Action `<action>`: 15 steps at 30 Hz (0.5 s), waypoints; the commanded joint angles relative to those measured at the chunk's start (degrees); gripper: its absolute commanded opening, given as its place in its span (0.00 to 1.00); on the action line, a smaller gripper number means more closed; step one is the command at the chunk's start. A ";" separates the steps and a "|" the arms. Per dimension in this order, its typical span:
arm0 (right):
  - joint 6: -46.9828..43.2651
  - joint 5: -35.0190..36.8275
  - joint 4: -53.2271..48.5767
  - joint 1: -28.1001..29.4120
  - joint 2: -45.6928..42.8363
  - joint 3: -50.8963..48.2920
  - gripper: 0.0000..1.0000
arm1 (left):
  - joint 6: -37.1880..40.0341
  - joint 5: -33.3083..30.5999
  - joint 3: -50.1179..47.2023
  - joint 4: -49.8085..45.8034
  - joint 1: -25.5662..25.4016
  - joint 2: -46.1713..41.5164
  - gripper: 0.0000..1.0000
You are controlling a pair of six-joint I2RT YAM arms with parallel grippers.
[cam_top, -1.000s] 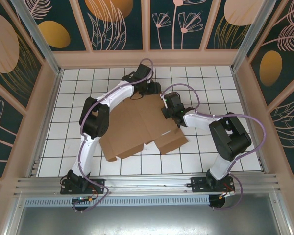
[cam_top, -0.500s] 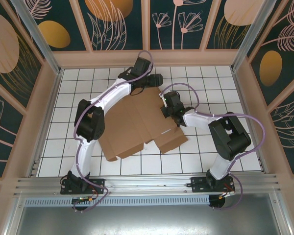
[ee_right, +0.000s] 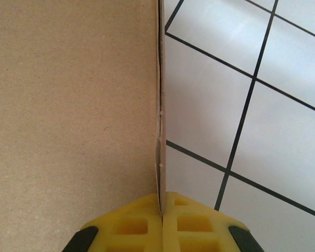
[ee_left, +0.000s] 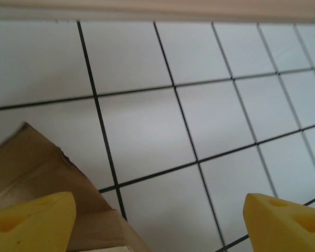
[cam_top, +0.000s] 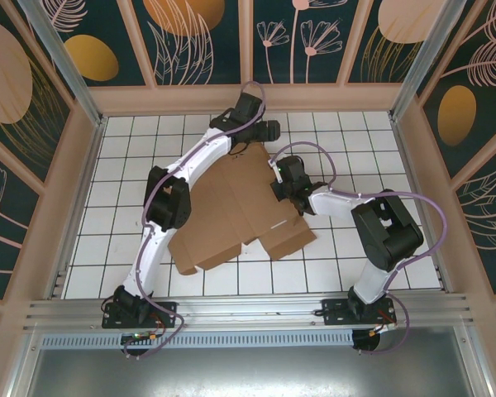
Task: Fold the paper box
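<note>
While the brown, die-cut corrugated cardboard paper box (cam_top: 231, 211) lies mostly flat near the middle of the white tiled table (cam_top: 132, 165), with its flaps spread toward the near edge, both arms reach in over it from either side. The right gripper (cam_top: 283, 188) sits at the sheet's right-hand border. In the right wrist view its yellow foam pads (ee_right: 131, 226) are clenched together on the thin edge of the cardboard (ee_right: 68, 105), which runs straight up between them, with bare tile just beside it on the right.

The left gripper (cam_top: 256, 141) hangs over the far edge of the sheet. Seen from the left wrist, its yellow fingertips (ee_left: 31, 220) stand wide apart and grasp nothing. A raised corner of cardboard (ee_left: 37, 173) sits beside the left-hand fingertip, and plain tile fills the space between the two.

By my judgement the fold has barely begun: no wall stands up yet and no tab is tucked into a slot. The step in hand looks like raising the right side panel along its crease. That next move calls for the right arm to swing the pinched edge upward and inward without tearing it, while the left gripper comes down onto the far corner, either to pin the base flat or to take hold of that flap. If the base is not held, the whole sheet may slide rather than bend.
</note>
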 commanded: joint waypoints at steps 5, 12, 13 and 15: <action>-0.46 -1.59 1.03 0.55 -3.43 -1.67 0.00 | 3.30 1.83 1.39 -5.54 0.30 1.66 0.82; -0.54 -1.33 1.02 0.67 -3.47 -0.97 0.00 | 1.64 4.80 0.77 -8.33 0.30 1.68 0.67; -0.62 -1.20 1.02 0.75 -3.30 -0.81 0.00 | 0.97 5.85 0.59 -8.63 0.30 1.61 0.66; -0.73 -0.91 1.02 0.80 -3.08 -0.69 0.00 | -0.50 7.44 -0.36 -8.55 0.31 0.92 0.65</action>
